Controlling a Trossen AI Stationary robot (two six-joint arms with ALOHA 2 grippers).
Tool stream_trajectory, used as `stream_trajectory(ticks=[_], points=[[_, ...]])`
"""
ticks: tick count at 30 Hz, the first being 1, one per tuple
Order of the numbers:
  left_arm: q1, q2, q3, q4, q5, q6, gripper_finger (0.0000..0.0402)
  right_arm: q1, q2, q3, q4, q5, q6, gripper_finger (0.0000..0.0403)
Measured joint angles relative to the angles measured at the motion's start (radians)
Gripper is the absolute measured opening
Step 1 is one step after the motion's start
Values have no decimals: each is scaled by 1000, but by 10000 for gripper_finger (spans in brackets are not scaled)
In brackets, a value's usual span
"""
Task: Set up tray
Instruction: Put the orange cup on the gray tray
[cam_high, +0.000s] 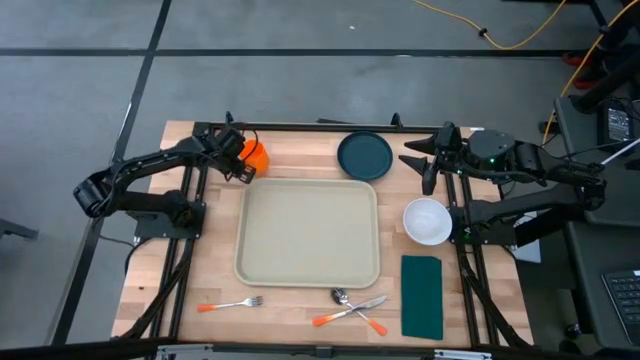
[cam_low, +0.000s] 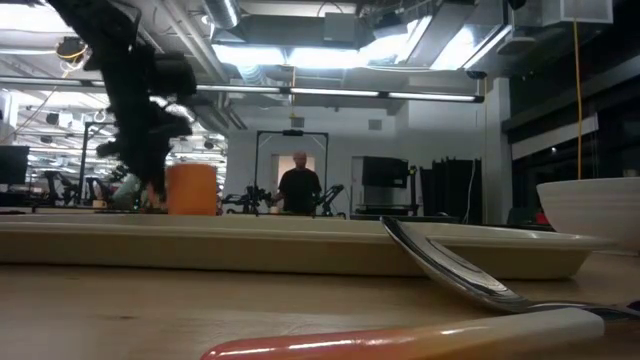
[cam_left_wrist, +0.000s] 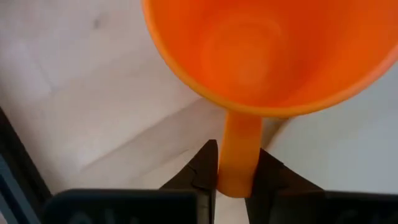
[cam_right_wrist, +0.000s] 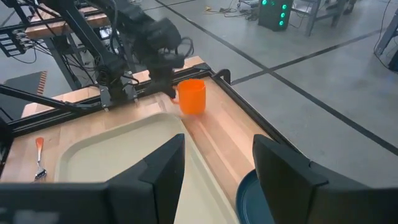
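The orange cup (cam_high: 256, 154) is held upright above the wood just beyond the far left corner of the pale beige tray (cam_high: 308, 232); the right wrist view shows the cup (cam_right_wrist: 191, 96) too. My left gripper (cam_left_wrist: 238, 179) is at the cup's left side, shut on its handle. My right gripper (cam_right_wrist: 217, 174) is open in the air over the table's far right part, beside the dark teal plate (cam_high: 364, 156), touching nothing. My left gripper pinches the cup's handle (cam_left_wrist: 240, 149) between its two fingers (cam_left_wrist: 205, 167), one on each flat side of the handle. It comes from the table's left, slanting down. The cup (cam_low: 192, 189) is upright, its open mouth up; its base is off the table.
A white bowl (cam_high: 427, 221) sits right of the tray, with a dark green napkin (cam_high: 421, 296) nearer the front. A fork (cam_high: 230, 304), a spoon and a knife (cam_high: 350, 306) with orange handles lie along the near edge. A person (cam_low: 300, 185) stands far behind the table.
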Motion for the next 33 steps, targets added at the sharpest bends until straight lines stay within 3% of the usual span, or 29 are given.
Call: stream_trajectory(ticks=[7,12,16,24,33], points=[[-91,-17,294,-137,17,26,34,0,0,0,0,0,-46,193],[-245,18,501,-372,14,31,34,0,0,0,0,0,-63,193],[-388,54,575,-497,14,-33,34,0,1,0,-1,0,-89,193],[-583,118,479,-508,-36,-237,34,0,18,0,0,0,-114,193],[-624,172,258,-320,-66,-407,34,0,57,-1,-2,0,-122,193]])
